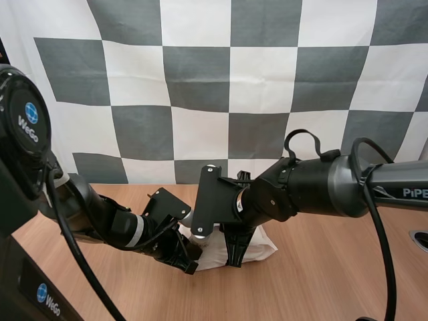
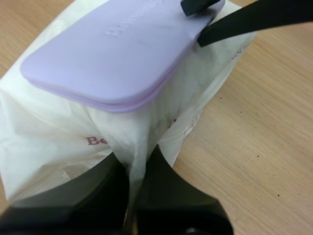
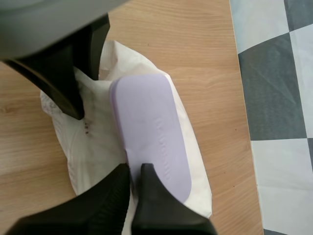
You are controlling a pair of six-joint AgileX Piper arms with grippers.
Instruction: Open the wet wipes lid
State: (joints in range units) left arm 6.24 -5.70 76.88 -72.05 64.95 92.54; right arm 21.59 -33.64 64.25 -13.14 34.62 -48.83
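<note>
Both grippers are down on the pack (image 1: pixel 262 249), which lies on the table (image 1: pixel 321 284) between the two arms. The left gripper (image 2: pixel 138 161) is closed on the pack's white wrapper. A fold of the film stands up between its two fingers (image 2: pixel 105 188) and is pinched there, at the end of the pack nearest that arm. Just ahead of those tips the wrapper bulges. Beyond and above the bulge sits the lilac lid (image 2: pixel 112 54), lying flat on its base with its rim closed all the way round.

The right gripper (image 3: pixel 135 171) is at the opposite end of the lid. Its fingers (image 3: pixel 110 196) are drawn almost together with only a thin slit between them, and the lid's near corner sits in that slit, so the tips pinch the lid's edge. From this gripper the lid runs straight away along the pack, with white wrapper showing on both sides of it. Past the lid's far end and off to one side, the left gripper's dark fingers press on the pack's border.

From the left wrist, the right gripper shows at the far corner of the lid, with one finger lying over the lid's top and the other reaching in alongside its edge. From above, the two grippers stand close together but apart, each over its own end of the pack.
</note>
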